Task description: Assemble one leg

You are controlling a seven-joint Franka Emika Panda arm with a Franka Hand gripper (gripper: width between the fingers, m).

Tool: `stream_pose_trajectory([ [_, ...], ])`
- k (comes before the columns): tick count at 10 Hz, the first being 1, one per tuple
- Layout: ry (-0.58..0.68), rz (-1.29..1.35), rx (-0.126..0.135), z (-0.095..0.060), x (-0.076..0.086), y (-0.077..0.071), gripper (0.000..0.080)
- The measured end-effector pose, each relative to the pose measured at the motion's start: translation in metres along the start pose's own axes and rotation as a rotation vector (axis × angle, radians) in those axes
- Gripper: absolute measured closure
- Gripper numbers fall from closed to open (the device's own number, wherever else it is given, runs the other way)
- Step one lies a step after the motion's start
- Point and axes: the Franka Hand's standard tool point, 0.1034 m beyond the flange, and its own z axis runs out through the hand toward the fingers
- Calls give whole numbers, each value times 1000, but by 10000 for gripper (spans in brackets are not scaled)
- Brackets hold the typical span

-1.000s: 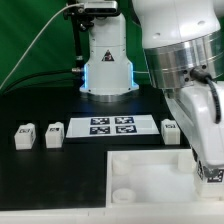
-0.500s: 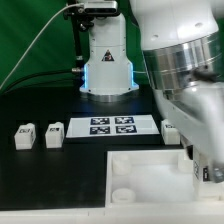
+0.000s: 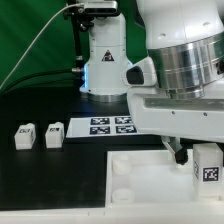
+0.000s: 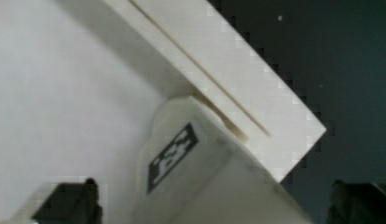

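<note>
1. One leg [image 3: 207, 166] stands at the panel's [image 3: 140, 168] near corner on the exterior view's right; whether it touches the panel is unclear.
2. Claw [image 4: 211, 208] is wide: in the wrist view its fingers [image 4: 67, 201] flank the leg with gaps on both sides.
3. Spare leg [image 3: 22, 137] and second spare leg [image 3: 53, 134] sit on the table [image 3: 60, 185], beside the marker board [image 3: 110, 125].

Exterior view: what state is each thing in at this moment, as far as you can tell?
gripper: open, fingers spread around one leg with gaps.
leg at the gripper: between the fingers, ungripped, over the panel's edge.
two loose legs: resting on the table, apart, untouched.
panel: flat on the table, visible corner socket empty.
marker board: flat, partly hidden by the arm.
</note>
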Motion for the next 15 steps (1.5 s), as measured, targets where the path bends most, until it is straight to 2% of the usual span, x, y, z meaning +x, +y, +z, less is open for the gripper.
stream_pose_trajectory([
  [2,5,-432,-68,-2,-3,-4,151],
  [3,6,-525,-76,-2,-3,-5,151],
  [4,5,-454,-70,-2,-3,-5,151],
  [5,5,-456,-70,-2,-3,-5,280],
  [6,6,-385,-66,-2,-3,-5,418],
  [7,8,-302,-65,-1,-4,-5,418],
  [8,10,-207,-65,-1,-4,-5,501],
  [11,25,316,-79,-5,-3,-7,501],
  [12,27,570,-76,-4,-3,-7,501],
  [13,17,756,-57,-3,-1,-5,501],
  [14,14,823,-42,-2,1,-3,501],
  [15,12,878,-43,-1,-1,-4,501],
])
